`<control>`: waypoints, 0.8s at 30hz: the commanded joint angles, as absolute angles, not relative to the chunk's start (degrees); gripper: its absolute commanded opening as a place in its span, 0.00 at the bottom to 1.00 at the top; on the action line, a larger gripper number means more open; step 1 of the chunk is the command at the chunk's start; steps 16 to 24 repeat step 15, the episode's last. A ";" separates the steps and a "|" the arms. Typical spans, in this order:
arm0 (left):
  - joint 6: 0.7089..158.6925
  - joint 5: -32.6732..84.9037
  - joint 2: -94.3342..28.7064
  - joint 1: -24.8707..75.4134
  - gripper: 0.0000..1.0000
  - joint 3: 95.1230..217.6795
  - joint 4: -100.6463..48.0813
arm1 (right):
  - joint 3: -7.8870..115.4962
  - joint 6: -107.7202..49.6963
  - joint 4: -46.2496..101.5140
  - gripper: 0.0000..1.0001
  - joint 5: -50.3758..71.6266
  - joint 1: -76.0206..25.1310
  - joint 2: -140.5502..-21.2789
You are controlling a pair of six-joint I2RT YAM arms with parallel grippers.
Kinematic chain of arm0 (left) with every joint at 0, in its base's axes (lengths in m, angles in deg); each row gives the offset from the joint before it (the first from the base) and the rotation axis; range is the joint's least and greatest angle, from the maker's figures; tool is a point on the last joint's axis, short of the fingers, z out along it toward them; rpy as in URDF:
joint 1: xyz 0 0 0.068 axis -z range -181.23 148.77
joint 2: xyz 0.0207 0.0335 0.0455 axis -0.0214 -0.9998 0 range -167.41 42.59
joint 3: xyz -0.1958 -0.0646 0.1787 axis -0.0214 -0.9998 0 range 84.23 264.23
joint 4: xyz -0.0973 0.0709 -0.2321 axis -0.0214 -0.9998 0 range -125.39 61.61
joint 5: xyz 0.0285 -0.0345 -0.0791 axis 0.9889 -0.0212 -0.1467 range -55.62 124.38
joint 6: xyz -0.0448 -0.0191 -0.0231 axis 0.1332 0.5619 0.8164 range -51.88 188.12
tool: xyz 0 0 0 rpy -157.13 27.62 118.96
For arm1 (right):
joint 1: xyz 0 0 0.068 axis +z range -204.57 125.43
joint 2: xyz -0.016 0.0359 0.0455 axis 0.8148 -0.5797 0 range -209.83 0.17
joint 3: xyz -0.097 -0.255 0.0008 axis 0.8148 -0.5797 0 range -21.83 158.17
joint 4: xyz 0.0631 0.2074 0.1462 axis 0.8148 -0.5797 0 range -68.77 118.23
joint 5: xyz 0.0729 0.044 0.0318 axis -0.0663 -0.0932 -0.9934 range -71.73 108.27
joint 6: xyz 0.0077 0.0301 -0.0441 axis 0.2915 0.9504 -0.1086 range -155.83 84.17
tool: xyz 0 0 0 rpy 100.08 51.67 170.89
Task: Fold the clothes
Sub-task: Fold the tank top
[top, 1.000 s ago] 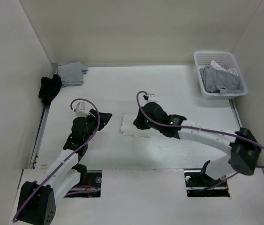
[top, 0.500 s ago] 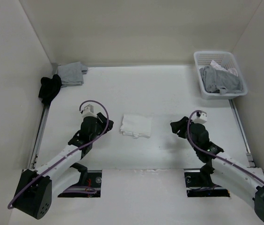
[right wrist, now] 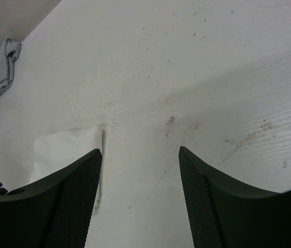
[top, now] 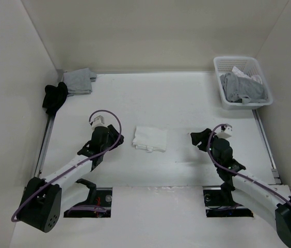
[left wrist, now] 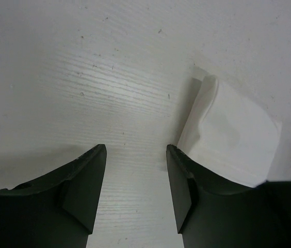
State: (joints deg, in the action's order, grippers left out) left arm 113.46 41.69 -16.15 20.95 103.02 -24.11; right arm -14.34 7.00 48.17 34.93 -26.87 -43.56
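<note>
Clothes look folded already, a neat square sitting between my left claw and right claw, both gaping empty, so I reckon next is just parking clear.

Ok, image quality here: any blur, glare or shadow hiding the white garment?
Top external: sharp, evenly lit, though the white garment blends into the pale table. Left wrist: near fingers soft-edged, garment washed out, thin shadow along its left edge. Right wrist: table grain crisp, no glare.
</note>
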 commanded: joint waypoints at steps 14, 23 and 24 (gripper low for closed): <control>110.57 41.50 -18.31 23.51 0.49 106.56 -19.78 | -12.43 6.36 52.57 0.68 34.61 -27.02 -47.21; 110.75 41.50 -18.32 23.69 0.51 106.38 -19.51 | -12.43 6.36 52.57 0.68 34.61 -27.02 -47.29; 110.75 41.50 -18.32 23.69 0.51 106.38 -19.51 | -12.43 6.36 52.57 0.68 34.61 -27.02 -47.29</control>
